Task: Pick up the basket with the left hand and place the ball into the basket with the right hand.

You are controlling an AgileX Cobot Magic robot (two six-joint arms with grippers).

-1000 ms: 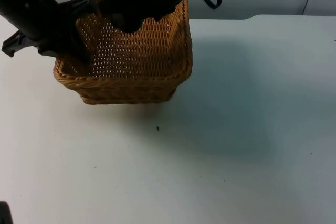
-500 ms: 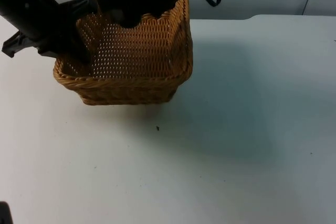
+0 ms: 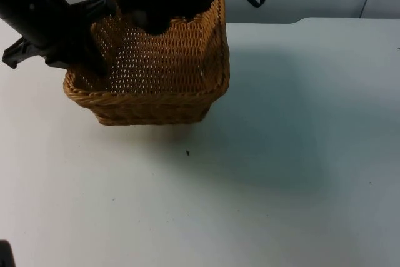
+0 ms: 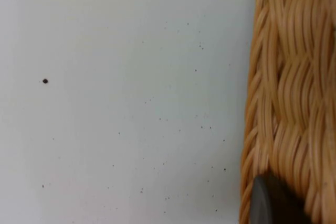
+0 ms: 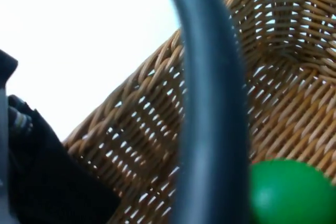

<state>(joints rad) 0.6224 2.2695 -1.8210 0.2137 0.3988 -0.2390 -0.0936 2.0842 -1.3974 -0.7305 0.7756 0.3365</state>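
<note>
Two black arms met at the wicker basket [image 3: 156, 73], which stood on the white table [image 3: 281, 173]. My left gripper [image 3: 94, 64] clamped its left rim. My right gripper [image 3: 150, 23] hovered over the opening, its state unclear to me; the green ball [image 5: 291, 192] lay inside the basket.

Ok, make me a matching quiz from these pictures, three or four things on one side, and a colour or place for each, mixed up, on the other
Things:
1. ball
2. basket
3. left hand
4. table

Descriptions:
A. white
B. woven, tan
C. at the basket's left rim
D. green, in the right hand

Pairs: 1-D, 2-B, 3-C, 4-A
</note>
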